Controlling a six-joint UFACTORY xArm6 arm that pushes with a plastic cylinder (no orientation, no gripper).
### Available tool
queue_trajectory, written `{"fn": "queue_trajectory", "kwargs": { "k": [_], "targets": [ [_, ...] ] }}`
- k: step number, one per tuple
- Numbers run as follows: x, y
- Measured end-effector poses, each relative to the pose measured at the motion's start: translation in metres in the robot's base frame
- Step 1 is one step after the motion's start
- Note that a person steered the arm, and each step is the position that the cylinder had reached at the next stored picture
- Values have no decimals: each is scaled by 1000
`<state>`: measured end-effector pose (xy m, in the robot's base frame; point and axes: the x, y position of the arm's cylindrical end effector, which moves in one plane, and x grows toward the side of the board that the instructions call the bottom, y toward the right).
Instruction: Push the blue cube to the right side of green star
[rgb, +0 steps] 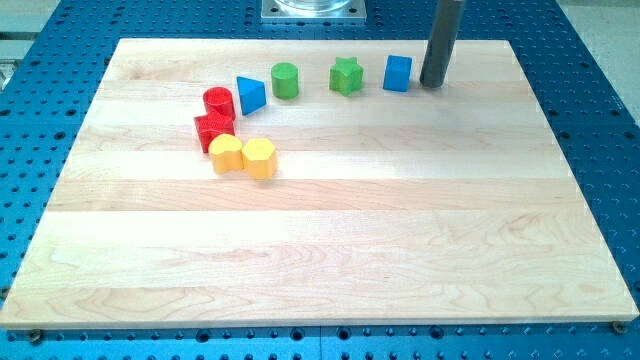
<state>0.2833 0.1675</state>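
Note:
The blue cube (398, 73) stands near the top of the wooden board, just right of the green star (346, 76), with a small gap between them. My tip (433, 83) rests on the board a short way right of the blue cube, not touching it. The rod rises straight up out of the view's top.
A green cylinder (285, 80), a blue triangular block (250, 95), a red cylinder (218, 102), a red star (214, 130), a yellow heart-like block (226, 153) and a yellow hexagon (259, 158) form an arc at the upper left. The board's top edge (480, 41) is close behind the tip.

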Motion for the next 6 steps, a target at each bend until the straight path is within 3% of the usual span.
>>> {"fn": "queue_trajectory", "kwargs": {
  "k": [3,6],
  "targets": [
    [-7,22],
    [-14,-40]
  ]
}}
